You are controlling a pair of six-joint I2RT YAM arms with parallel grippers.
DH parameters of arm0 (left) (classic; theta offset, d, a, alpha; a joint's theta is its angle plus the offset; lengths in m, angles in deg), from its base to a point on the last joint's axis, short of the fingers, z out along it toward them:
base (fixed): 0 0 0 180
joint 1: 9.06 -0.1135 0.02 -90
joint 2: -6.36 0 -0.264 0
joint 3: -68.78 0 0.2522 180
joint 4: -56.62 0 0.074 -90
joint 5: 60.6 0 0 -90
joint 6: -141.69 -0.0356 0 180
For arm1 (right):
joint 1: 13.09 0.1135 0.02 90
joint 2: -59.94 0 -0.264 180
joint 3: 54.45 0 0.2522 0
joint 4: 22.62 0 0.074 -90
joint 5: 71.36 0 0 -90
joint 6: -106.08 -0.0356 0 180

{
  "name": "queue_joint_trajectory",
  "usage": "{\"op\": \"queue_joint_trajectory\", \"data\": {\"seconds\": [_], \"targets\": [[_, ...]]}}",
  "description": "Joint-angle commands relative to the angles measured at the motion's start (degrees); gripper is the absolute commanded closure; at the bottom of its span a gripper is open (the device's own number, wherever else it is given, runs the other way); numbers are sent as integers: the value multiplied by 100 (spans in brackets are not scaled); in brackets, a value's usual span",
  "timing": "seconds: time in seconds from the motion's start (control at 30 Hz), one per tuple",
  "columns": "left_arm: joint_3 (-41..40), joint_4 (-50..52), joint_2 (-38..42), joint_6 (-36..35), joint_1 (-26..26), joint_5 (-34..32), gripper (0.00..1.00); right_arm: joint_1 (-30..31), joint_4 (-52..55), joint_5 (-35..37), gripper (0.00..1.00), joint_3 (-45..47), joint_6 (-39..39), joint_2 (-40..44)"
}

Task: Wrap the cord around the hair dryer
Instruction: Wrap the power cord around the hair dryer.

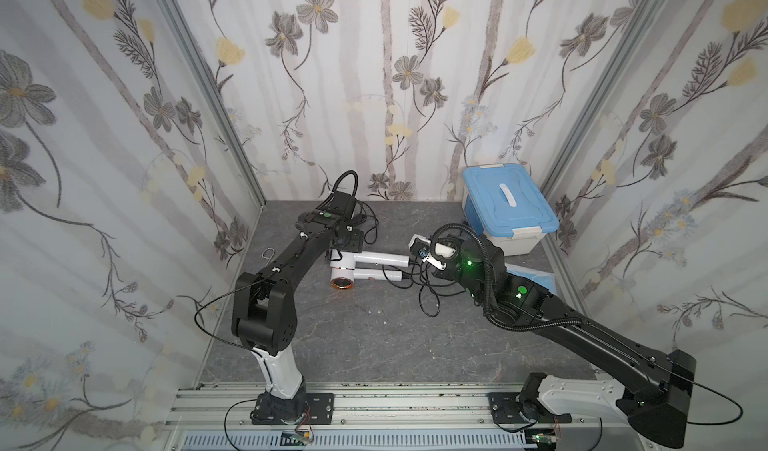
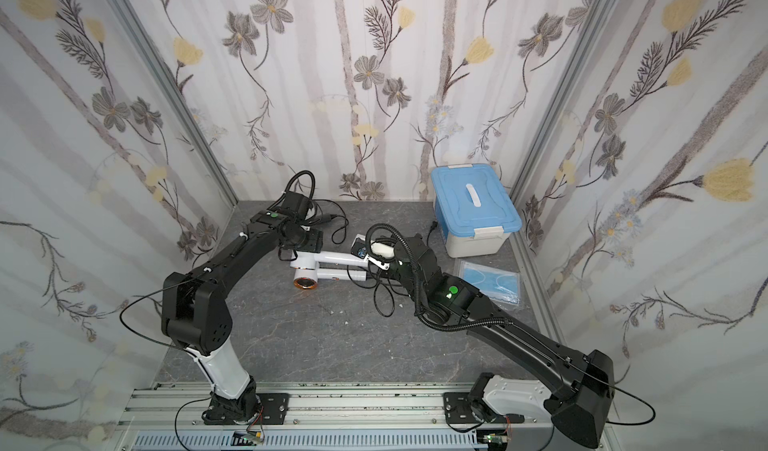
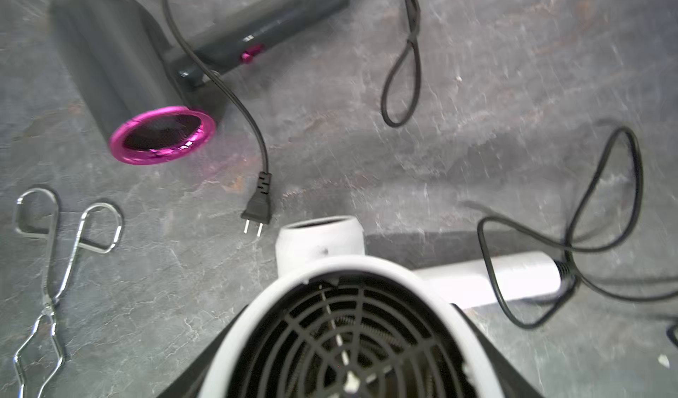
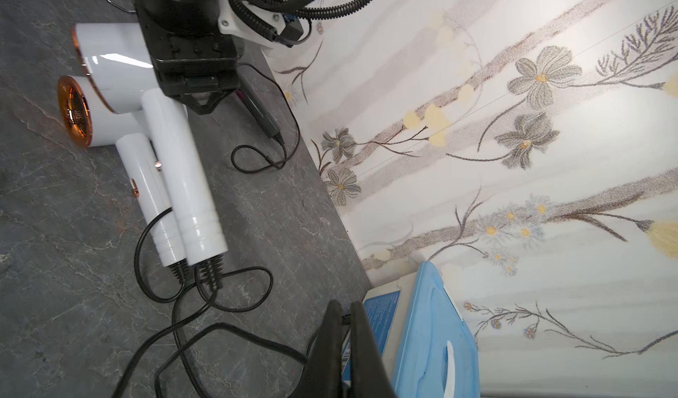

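Mid-frame in both top views, the left fingers (image 3: 190, 378) clamp the head of the white hair dryer (image 1: 374, 257), likely steadying it, while the right fingers (image 4: 330, 348) pinch its cord (image 4: 264, 340), ready for winding.

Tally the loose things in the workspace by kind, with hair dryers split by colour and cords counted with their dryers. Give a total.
White hair dryers: 2, rear one, front one
Grey hair dryer: 1
Metal tongs: 1
Blue-lidded box: 1
Face mask pack: 1
Total: 6
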Motion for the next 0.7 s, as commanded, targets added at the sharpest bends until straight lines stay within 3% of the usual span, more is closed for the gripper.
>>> {"op": "queue_joint_trajectory", "data": {"seconds": [0.0,0.17,0.33,0.57,0.67], "targets": [[-259,17,234,-542,29,1065,100,-456,-507,-702,100,-134,49,-184],[-326,142,221,-665,239,1850,100,-815,-342,-1195,100,-630,-173,-731],[-326,-11,150,-541,659,2270,100,-1217,227,-1574,100,-1541,-959,-1574],[-928,-1207,571,82,971,3538,100,-1725,890,-2148,100,-2355,-1893,-2588],[-1282,-1734,917,409,971,3748,100,-2004,925,-2236,100,-2370,-2378,-2822]]}}
